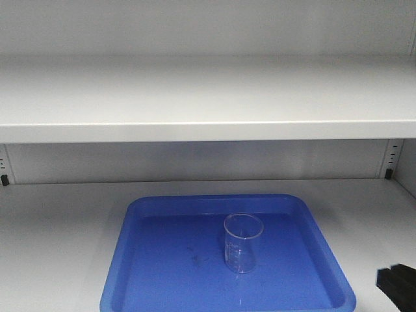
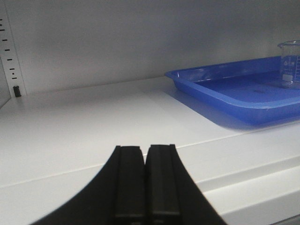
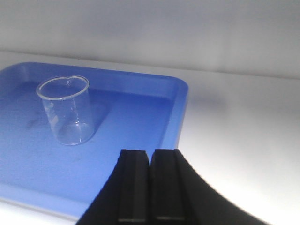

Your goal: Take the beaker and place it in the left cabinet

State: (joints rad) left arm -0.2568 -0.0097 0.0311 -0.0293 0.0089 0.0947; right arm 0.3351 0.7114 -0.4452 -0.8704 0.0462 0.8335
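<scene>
The clear glass beaker [image 1: 243, 242] stands upright in a blue tray [image 1: 156, 273] on the lower shelf of the pale grey cabinet [image 1: 208, 97]. It also shows in the right wrist view [image 3: 65, 110] and at the far right edge of the left wrist view [image 2: 290, 64]. My right gripper [image 3: 150, 152] is shut and empty, just off the tray's right edge, to the right of the beaker and nearer than it. Its black tip shows at the lower right of the front view [image 1: 398, 283]. My left gripper [image 2: 145, 149] is shut and empty in front of the bare shelf, left of the tray [image 2: 220, 89].
An upper shelf [image 1: 208, 130] runs across above the tray. Perforated side rails stand at the back left [image 1: 5, 166] and back right [image 1: 390, 162]. The shelf's front edge [image 2: 253, 187] steps down near the left gripper. The cabinet's back wall [image 3: 187, 33] lies behind the tray.
</scene>
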